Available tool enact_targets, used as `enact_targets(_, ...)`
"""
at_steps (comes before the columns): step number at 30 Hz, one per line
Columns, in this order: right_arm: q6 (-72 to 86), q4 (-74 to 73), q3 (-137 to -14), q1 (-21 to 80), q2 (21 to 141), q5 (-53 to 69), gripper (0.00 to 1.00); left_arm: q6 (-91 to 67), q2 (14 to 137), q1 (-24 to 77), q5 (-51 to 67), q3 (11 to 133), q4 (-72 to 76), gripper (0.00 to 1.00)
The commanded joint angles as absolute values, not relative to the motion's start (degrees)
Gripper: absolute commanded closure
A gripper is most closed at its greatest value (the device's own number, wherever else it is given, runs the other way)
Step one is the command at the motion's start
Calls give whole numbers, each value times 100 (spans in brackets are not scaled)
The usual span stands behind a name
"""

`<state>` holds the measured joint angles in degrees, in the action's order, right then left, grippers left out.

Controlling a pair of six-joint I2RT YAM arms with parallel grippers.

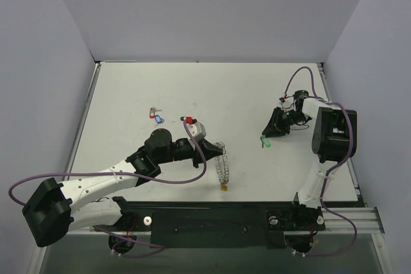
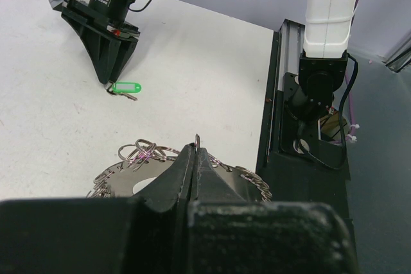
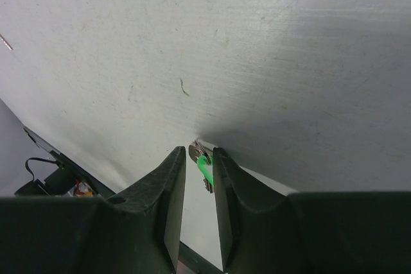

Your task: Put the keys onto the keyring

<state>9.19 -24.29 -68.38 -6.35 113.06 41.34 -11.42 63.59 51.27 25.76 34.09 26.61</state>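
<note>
The keyring (image 2: 125,174), a silvery disc fringed with small loops, hangs at my left gripper (image 2: 196,149), which is shut on one upright loop at its rim. From above, the keyring (image 1: 222,166) dangles with its yellow tag (image 1: 224,187) on the table. A green-tagged key (image 3: 203,165) lies on the table between the tips of my right gripper (image 3: 199,152). Its jaws stand narrowly open around the key, with the tag beside the right finger. The same green key (image 1: 266,142) shows just below the right gripper (image 1: 264,135) in the top view.
Two small keys with a red and a blue tag (image 1: 156,117) lie at the table's left middle, beyond the left arm. The black base rail (image 1: 212,219) runs along the near edge. The right arm's post (image 2: 327,11) rises to the right of the keyring.
</note>
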Motion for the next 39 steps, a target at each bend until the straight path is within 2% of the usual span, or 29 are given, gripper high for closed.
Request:
enact_targets(1, 853, -2663, -6864, -642, 11478, 3595, 80, -1213, 6284, 5115, 2637, 3489, 2971, 100)
enact_targets(6, 765, -2707, -6882, -642, 11478, 3586, 83, -1222, 6275, 5115, 2628, 3489, 2971, 100)
enact_targets(29, 527, -2716, -6917, -659, 11355, 4236, 81, -1213, 6399, 5115, 2681, 3577, 2944, 100)
enact_targets(39, 571, -2698, -6926, -580, 11391, 3674, 81, -1222, 6425, 5115, 2681, 3560, 2962, 100)
